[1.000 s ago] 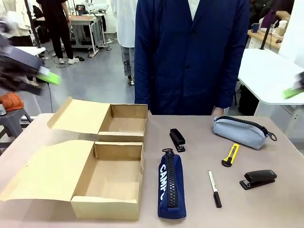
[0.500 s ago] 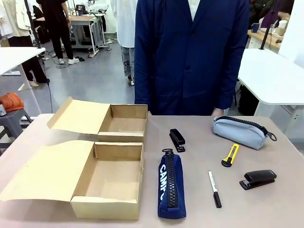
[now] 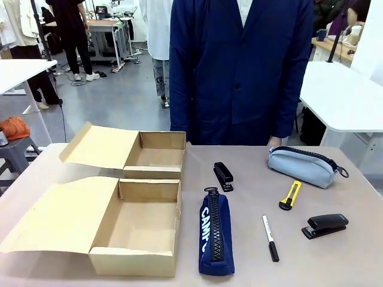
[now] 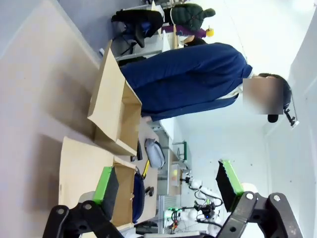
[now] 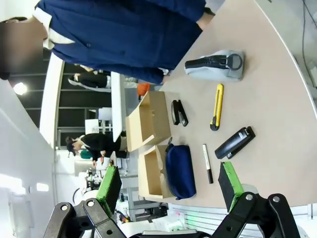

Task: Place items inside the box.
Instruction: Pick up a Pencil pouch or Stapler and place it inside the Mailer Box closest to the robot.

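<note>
- left gripper (image 4: 166, 184): jaws spread wide, nothing between the green pads (image 4: 104, 184), no contact with anything. It is held well clear of the table (image 3: 347, 263).
- right gripper (image 5: 168, 184): also wide apart and empty, pads (image 5: 229, 182) clear of everything. It sits high over the table, with the items below in its wrist view.
- near box (image 3: 131, 262) and far box (image 3: 161, 140): plain brown cardboard, shallow, rectangular, one behind the other on the table's left half. Both lids are folded open to the left.
- All the items lie on the matte beige tabletop, outside the boxes.
- navy pencil case (image 3: 215, 234): long soft fabric tube, zip on top, white lettering alongside. It lies lengthwise just beside the near box's right wall.
- far stapler (image 3: 223, 176): black, hard and glossy, just beyond the case's zip-pull end.
- marker (image 3: 270, 237): slim white barrel, black cap pointing towards the robot, right of the case.
- utility knife (image 3: 290, 195): flat yellow body with black trim, lying at an angle between the marker and the pouch.
- near stapler (image 3: 325, 225): black, on the right, apart from the marker.
- grey pouch (image 3: 302, 166): soft and rounded, dark zip along the top, ring pull at its right end. It lies at the far right, in front of the person in a dark blue coat (image 3: 239, 72).
</note>
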Action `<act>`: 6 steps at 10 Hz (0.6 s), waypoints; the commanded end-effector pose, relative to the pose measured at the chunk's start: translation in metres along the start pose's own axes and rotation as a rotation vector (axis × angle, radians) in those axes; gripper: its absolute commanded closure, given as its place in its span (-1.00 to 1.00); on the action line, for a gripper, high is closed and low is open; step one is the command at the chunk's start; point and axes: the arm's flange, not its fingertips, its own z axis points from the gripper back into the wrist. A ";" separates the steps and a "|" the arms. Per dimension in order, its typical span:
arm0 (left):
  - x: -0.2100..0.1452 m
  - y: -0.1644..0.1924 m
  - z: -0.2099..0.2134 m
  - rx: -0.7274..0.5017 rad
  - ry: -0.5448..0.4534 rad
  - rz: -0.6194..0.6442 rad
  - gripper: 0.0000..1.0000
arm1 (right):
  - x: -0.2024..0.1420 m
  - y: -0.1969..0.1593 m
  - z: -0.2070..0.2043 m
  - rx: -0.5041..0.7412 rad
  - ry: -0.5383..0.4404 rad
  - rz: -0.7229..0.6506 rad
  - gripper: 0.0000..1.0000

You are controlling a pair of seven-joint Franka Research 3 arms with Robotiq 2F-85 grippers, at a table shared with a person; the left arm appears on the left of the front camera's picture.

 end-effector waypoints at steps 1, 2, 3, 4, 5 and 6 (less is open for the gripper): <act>0.000 -0.002 0.006 -0.008 -0.007 -0.035 -1.00 | -0.001 -0.006 0.006 0.020 -0.015 0.024 -1.00; 0.000 -0.002 0.006 -0.008 -0.007 -0.035 -1.00 | 0.000 0.000 0.000 0.000 0.000 0.000 -1.00; 0.000 -0.002 0.006 -0.008 -0.007 -0.035 -1.00 | -0.004 0.032 -0.054 -0.146 0.147 0.068 -1.00; 0.000 -0.002 0.006 -0.008 -0.007 -0.035 -1.00 | -0.011 0.062 -0.110 -0.207 0.286 0.179 -1.00; 0.000 -0.002 0.006 -0.008 -0.007 -0.035 -1.00 | -0.016 0.081 -0.152 -0.242 0.446 0.287 -1.00; 0.000 -0.002 0.006 -0.008 -0.007 -0.035 -1.00 | -0.009 0.075 -0.153 -0.322 0.445 0.268 -1.00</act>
